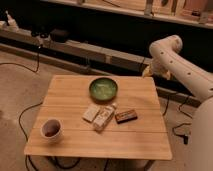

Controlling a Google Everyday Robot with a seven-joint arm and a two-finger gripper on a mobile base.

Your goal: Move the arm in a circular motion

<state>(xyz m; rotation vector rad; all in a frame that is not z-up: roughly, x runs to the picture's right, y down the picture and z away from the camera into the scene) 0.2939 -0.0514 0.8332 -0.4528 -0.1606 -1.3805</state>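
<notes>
The thick white arm (175, 65) with small dark dots comes in from the right edge. It bends at a rounded joint near the top right. Its yellowish-tan tip, the gripper (147, 72), hangs just beyond the far right corner of the wooden table (65, 145). It holds nothing that I can see and touches nothing on the table.
On the table stand a green bowl (103, 89), a cup with dark liquid (51, 129), a pale snack packet, a white bottle and a brown bar (126, 116). Cables (22, 122) run over the floor. A long low shelf (90, 50) crosses the back.
</notes>
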